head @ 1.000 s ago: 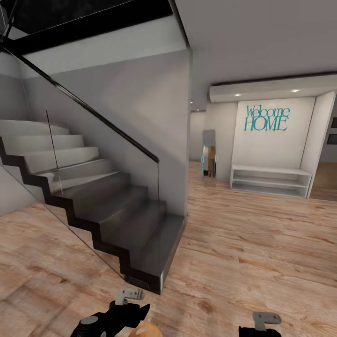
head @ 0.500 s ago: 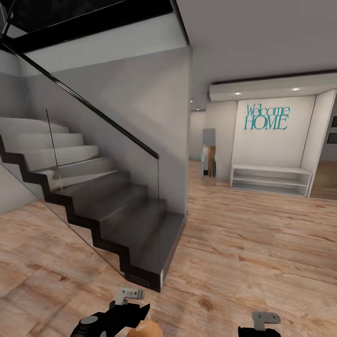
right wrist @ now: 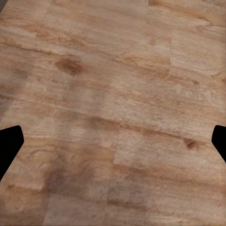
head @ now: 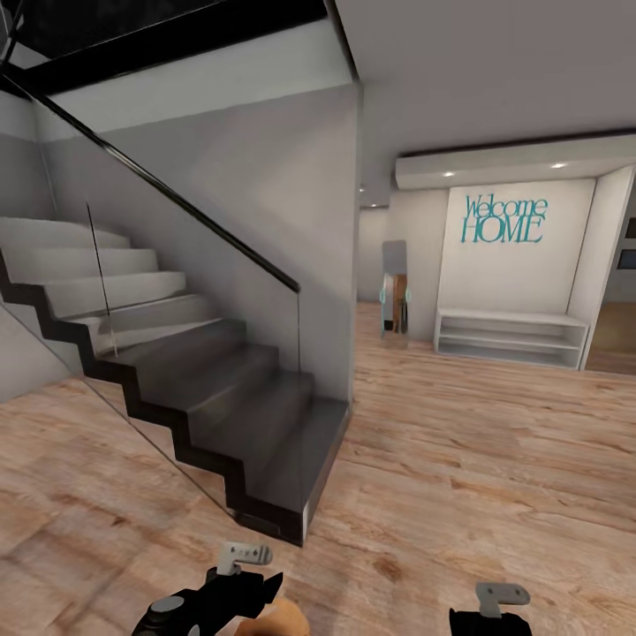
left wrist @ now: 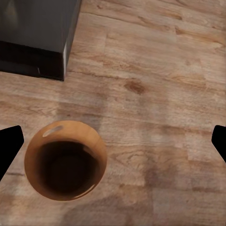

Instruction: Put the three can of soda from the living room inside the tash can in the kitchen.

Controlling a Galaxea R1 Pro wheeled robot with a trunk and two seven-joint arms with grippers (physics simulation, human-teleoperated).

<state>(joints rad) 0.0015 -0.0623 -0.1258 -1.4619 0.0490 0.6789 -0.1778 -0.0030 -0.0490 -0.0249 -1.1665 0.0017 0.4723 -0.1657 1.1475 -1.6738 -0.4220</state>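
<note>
- Showing as two black fingertips at opposite edges of the left wrist view, the left gripper [left wrist: 113, 143] stands wide open with nothing between the tips but floor and bin.
- Below it the tash can [left wrist: 65, 160] stands upright on the wood plank floor [left wrist: 155, 70], near one fingertip; whether it touches that tip cannot be told. Its copper-brown rim rings a dark inside, and no contents can be made out.
- In the head view a sliver of the bin's orange-brown rim [head: 284, 618] peeks out just beside the left arm's black wrist [head: 212, 601].
- The right gripper [right wrist: 113, 143] is likewise spread wide and holds nothing, with bare planks beneath it.
- Just beyond the bin lies the dark bottom step [left wrist: 35, 37] of a staircase [head: 212, 397] with a glass balustrade.
- Well apart, across the floor, a white low shelf unit [head: 511, 340] sits under teal "Welcome HOME" lettering [head: 503, 221], with a narrow mirror [head: 394, 287] beside it.
</note>
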